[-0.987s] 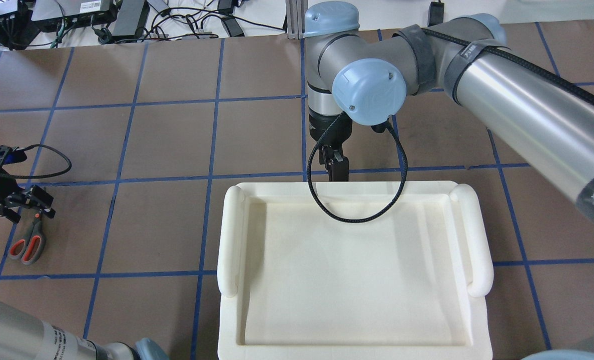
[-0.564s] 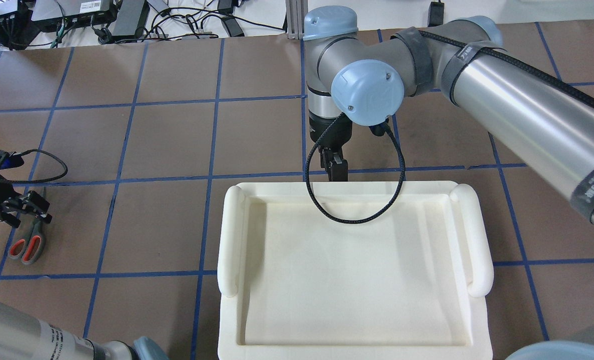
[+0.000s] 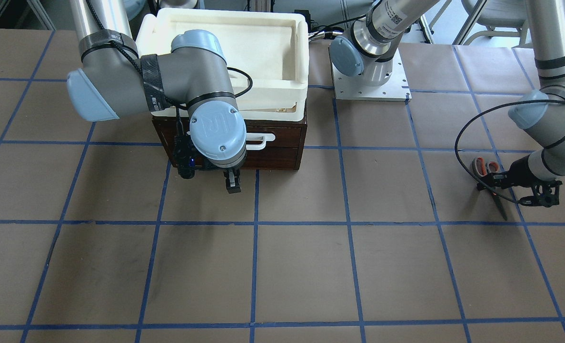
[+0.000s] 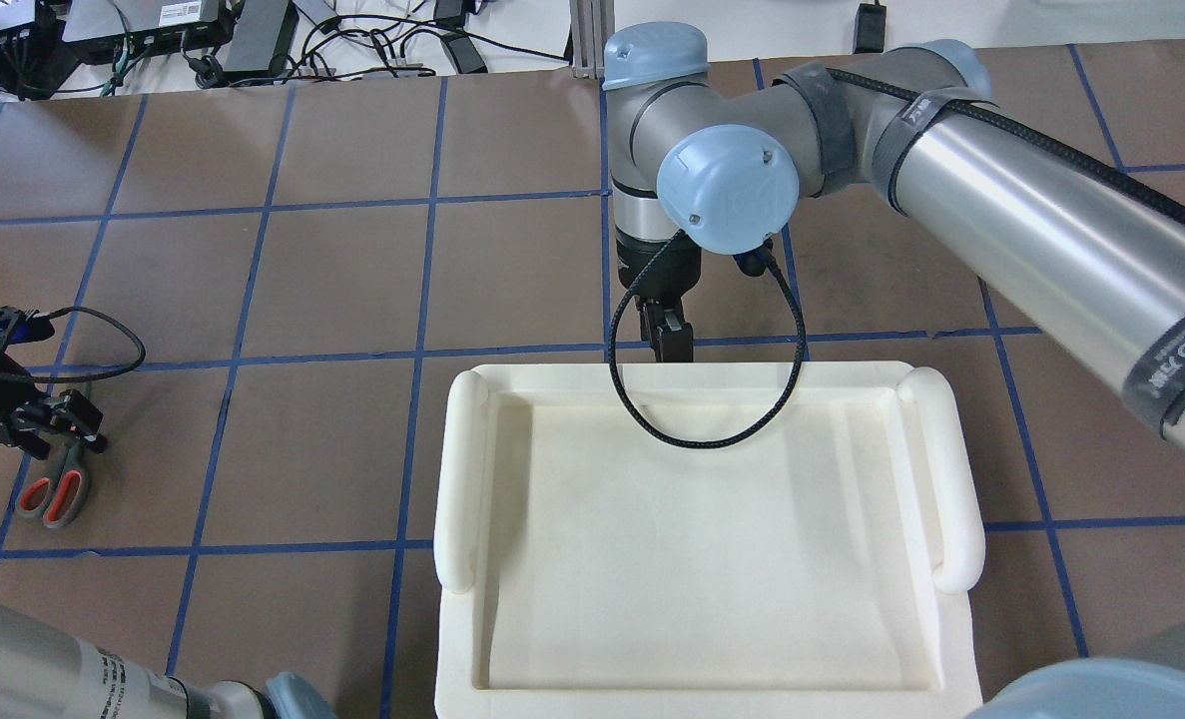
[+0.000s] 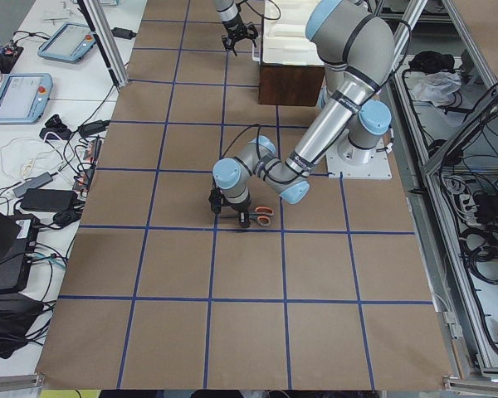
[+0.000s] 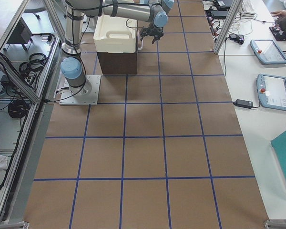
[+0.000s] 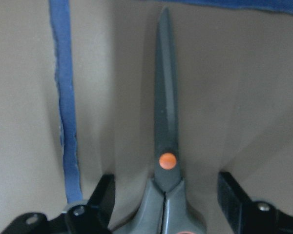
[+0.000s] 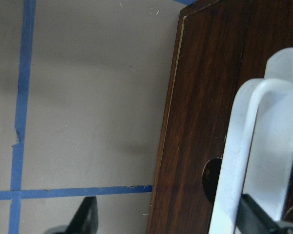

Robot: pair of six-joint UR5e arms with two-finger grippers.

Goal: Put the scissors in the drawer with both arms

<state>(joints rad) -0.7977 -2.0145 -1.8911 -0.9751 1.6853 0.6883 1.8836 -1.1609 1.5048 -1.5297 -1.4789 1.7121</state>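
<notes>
**A:** Where did the scissors [image 7: 165, 107] lie from the left pincer [image 7: 166, 183]?

**B:** Directly between its two fingers [image 7: 102, 195]. The pincer was wide open and held nothing. The grey neck just behind the orange pivot dot [image 7: 167, 160] sat in the middle of the gap. The closed blades pointed straight ahead from the pincer, and the handle loops went back under its palm.

**A:** So the long axis was across the closing line?

**B:** Yes, at about a right angle, as far as I could judge. I think the fingers would meet the two flanks of the neck if they closed there.

**A:** And the surface?

**B:** The scissors lay flat on the brown paper of the desk [image 3: 311, 267], so the fingertips should go down nearly to the paper. There was bare paper on each side of the neck. Only a blue tape line [image 7: 68, 122] ran just outside one finger.

**A:** Which arm was nearer?

**B:** The left one, clearly. The right pincer [image 8: 166, 200] was well apart from the scissors, in front of the shut drawer [image 8: 205, 97]. It was open too and empty. The white bar handle [image 8: 244, 146] was inside its gap, close to one finger, but I could not tell if they touched.
</notes>
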